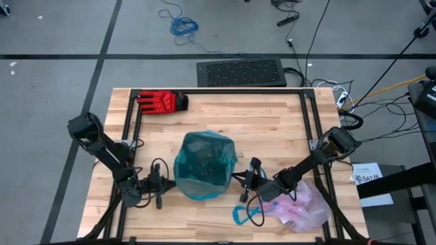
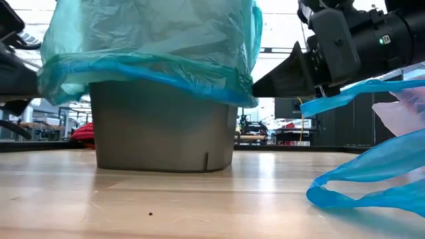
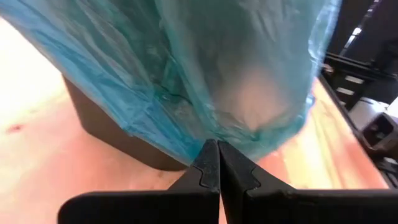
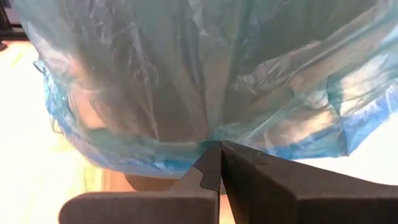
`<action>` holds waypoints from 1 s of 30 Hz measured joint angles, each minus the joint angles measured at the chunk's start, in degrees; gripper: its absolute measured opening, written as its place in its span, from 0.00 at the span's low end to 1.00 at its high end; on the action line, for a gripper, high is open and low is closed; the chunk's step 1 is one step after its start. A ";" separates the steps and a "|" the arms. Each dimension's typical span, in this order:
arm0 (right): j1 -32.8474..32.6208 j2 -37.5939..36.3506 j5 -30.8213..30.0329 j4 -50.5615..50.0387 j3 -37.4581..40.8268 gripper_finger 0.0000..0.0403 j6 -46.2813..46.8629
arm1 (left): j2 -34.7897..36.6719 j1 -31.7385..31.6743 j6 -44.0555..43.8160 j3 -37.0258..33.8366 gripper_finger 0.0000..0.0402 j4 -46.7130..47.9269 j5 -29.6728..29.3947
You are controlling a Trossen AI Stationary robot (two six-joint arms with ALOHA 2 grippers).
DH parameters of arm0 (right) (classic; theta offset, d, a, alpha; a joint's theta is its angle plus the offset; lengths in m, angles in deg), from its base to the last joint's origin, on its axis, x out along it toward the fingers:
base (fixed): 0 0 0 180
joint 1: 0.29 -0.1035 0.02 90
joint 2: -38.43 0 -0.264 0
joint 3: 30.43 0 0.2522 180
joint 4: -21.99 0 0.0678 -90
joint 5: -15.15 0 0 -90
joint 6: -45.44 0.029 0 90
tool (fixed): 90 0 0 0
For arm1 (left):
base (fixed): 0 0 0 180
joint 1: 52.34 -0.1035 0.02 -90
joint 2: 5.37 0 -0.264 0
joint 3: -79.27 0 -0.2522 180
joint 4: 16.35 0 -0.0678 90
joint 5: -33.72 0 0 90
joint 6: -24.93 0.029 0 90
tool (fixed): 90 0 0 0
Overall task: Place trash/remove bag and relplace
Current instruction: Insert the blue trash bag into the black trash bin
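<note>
A grey bin (image 2: pixel 159 133) stands mid-table, lined with a teal-green bag (image 1: pixel 204 167) whose top is folded down over the rim. My left gripper (image 1: pixel 169 184) is shut at the bin's left side and my right gripper (image 1: pixel 238 178) is shut at its right side, both on that bag's turned-down hem. The pale pink-white bag (image 1: pixel 303 207) lies crumpled on the table near the right front corner, its blue drawstring loops (image 1: pixel 244 216) spread on the wood. The trash is hidden. My left gripper meets the teal-green bag's turned-down hem (image 3: pixel 198 140) on the bin's left side, pinched at the tips of the two shut fingers. The fingers come nearly level from the table's left. In the low view the hem (image 2: pixel 50 83) stands out from the bin wall toward the gripper. My right gripper pinches the teal-green bag's turned-down hem (image 4: pixel 202 147) on the bin's right side, at the fingertips. It comes nearly level from the table's right. Creases in the film run to the pinched spot, and the hem (image 2: pixel 247 96) is drawn out past the bin wall.
A red glove (image 1: pixel 162 101) lies at the table's far left corner. A black frame rail (image 1: pixel 310 129) runs along the table's edges. Bare wood lies in front of the bin (image 2: pixel 166 206) and behind it.
</note>
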 joint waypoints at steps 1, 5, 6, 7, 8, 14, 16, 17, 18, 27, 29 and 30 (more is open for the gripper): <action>0.00 0.00 -0.01 -0.56 0.00 0.00 0.33 | 0.00 0.65 -0.28 0.00 0.00 0.02 0.00; 0.00 0.02 0.01 -2.25 0.00 0.00 1.47 | 0.00 3.11 -0.29 0.15 0.00 -0.21 -0.66; -0.12 0.02 0.01 -2.21 0.00 0.00 1.44 | 0.01 3.56 -0.01 0.41 0.00 -0.22 -1.18; -0.31 -0.08 0.01 -2.28 0.00 0.00 1.25 | 0.21 3.95 0.67 0.75 0.00 -0.22 -1.66; -0.45 -0.30 0.01 -2.38 0.00 0.00 0.85 | 0.48 4.38 1.51 1.09 0.00 -0.22 -2.08; -1.49 -3.09 -0.01 -2.78 0.00 0.00 -1.87 | 3.47 6.22 7.21 2.83 0.00 -0.27 -2.46; -2.05 -4.27 -0.04 -3.24 0.00 0.00 -2.90 | 4.70 7.05 8.95 3.28 0.00 -0.23 -2.49; -2.36 -4.83 -0.04 -3.38 0.00 0.00 -3.33 | 5.36 7.46 9.75 3.47 0.00 -0.29 -2.49; -2.68 -5.34 -0.05 -3.47 0.00 0.00 -3.69 | 5.95 7.91 10.32 3.56 0.00 -0.39 -2.50; -3.45 -7.02 -0.03 -3.95 0.00 0.00 -4.77 | 6.95 7.30 3.11 3.58 0.00 8.34 -2.34; -3.51 -7.02 0.00 -3.28 0.00 0.00 -5.75 | 6.95 6.17 1.30 3.56 0.00 9.22 -2.30; -3.81 -7.19 -0.03 -2.41 0.00 0.00 -6.89 | 7.09 5.88 1.59 3.56 0.00 8.14 -2.29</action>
